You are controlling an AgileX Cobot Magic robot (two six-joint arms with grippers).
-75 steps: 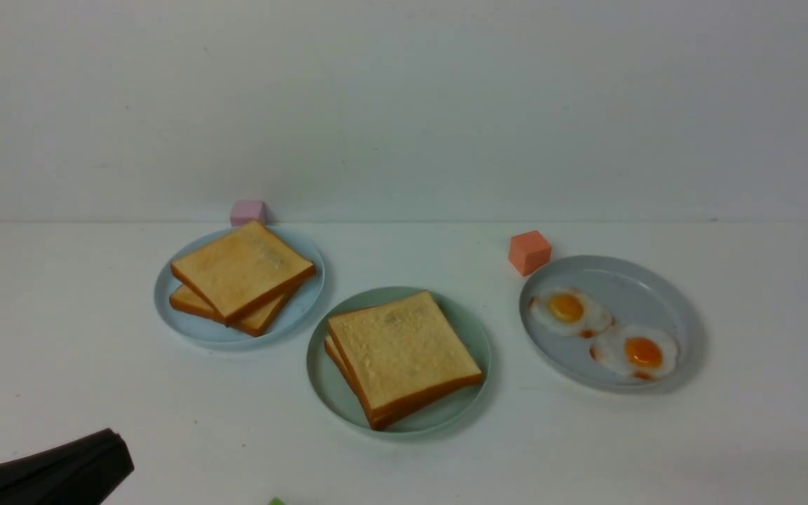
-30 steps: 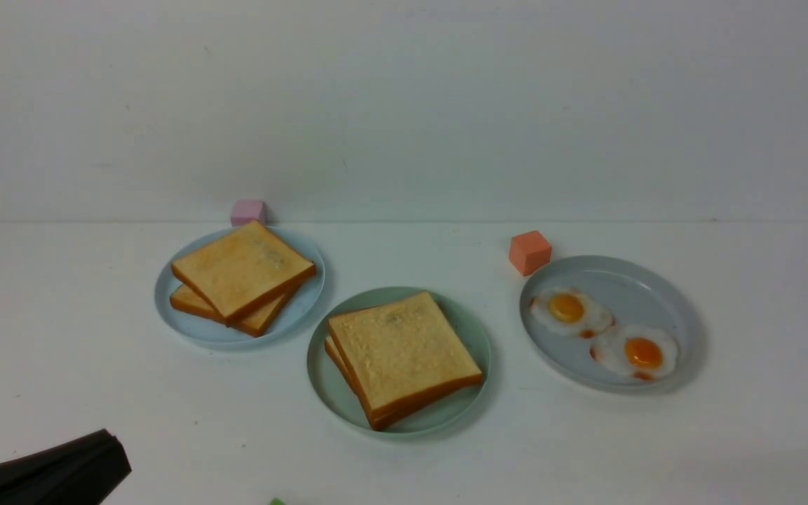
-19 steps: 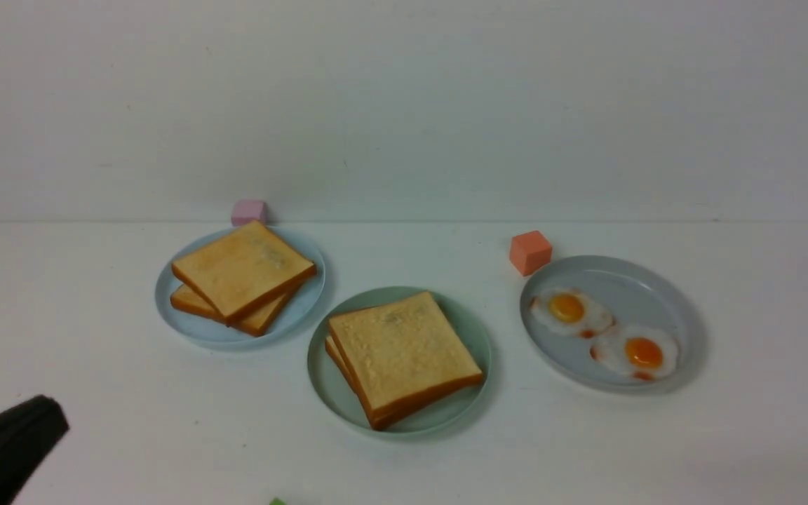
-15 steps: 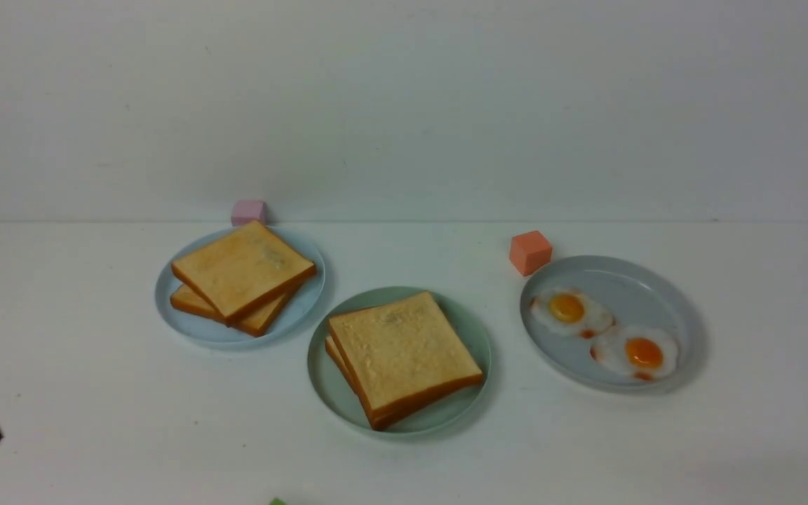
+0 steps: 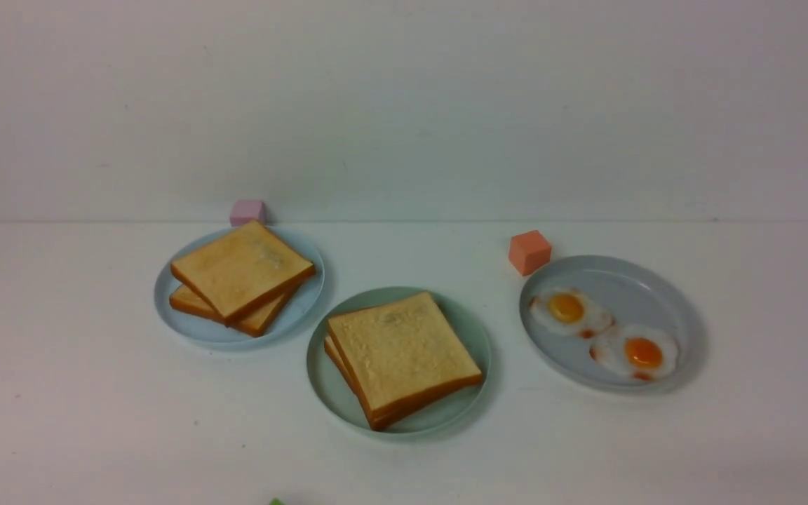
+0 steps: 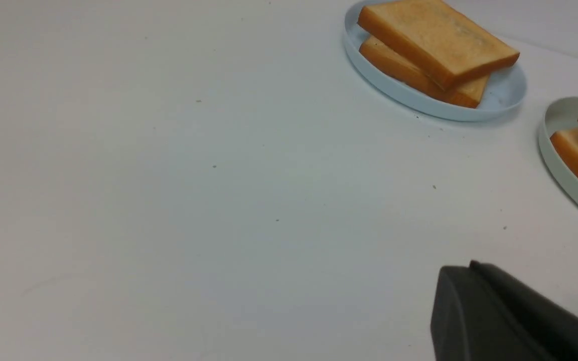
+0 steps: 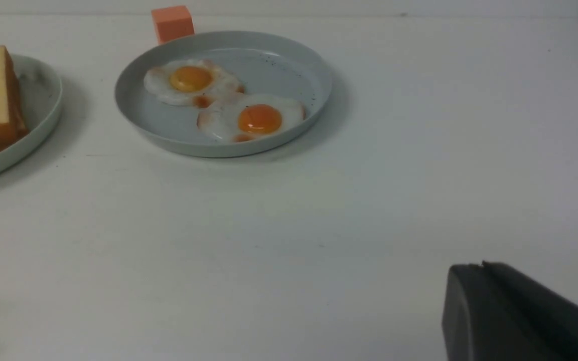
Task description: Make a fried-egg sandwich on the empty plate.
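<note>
At the middle of the white table (image 5: 95, 421), nearer to us than the other dishes, sits the mint-green plate (image 5: 337, 396). On it we see the fried-egg sandwich (image 5: 404, 358): two toast slices stacked flat. The top one is shifted a little to the right, so the lower crust peeks out on the left. Whatever lies between the slices is hidden. The stack is square, with no clear long axis, and it is turned slightly, so that one corner points to the near side and a little left.

To the far left we see a pale blue plate (image 5: 183, 319) with two more toast slices (image 5: 241, 270), and a pink cube (image 5: 247, 211) just behind it. To the right, a grey plate (image 5: 670, 308) holds two small fried eggs (image 5: 569, 308) touching each other. An orange cube (image 5: 529, 252) sits at its far left rim.

Only the wrist views show the grippers. The left gripper (image 6: 462, 281) is closed and empty, above bare table. The right gripper (image 7: 472, 281) is closed too.
</note>
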